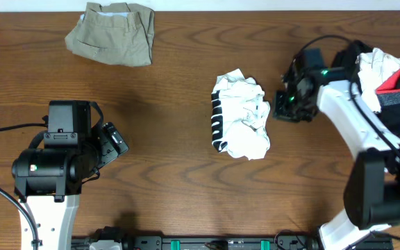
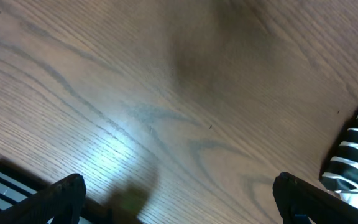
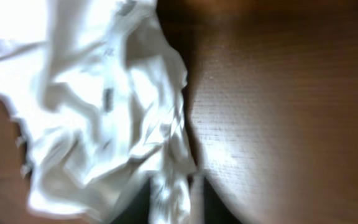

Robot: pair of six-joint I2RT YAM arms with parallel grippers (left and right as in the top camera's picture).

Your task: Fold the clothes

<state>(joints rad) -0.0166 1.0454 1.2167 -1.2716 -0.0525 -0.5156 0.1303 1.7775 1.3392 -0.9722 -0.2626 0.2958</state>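
Flattening the crumpled white top (image 1: 240,114) on the desk (image 1: 186,187) likely comes first: right pincer (image 1: 282,105) at its right edge, grip cannot be told; left pincer (image 1: 115,142), wide open well left, should take the striped edge (image 1: 217,121).

The black left hand (image 1: 111,142) is hanging from the white-based left arm (image 1: 47,167) with both fingers spread wide apart, while the white right arm (image 1: 353,118) is stretching leftward, its black right hand (image 1: 283,104) nearly closed.

One left arm (image 1: 47,167) and one right arm (image 1: 346,118) are flanking one white top (image 1: 242,118), with one khaki garment (image 1: 113,31) at the back left and one mixed heap (image 1: 387,66) at the right.
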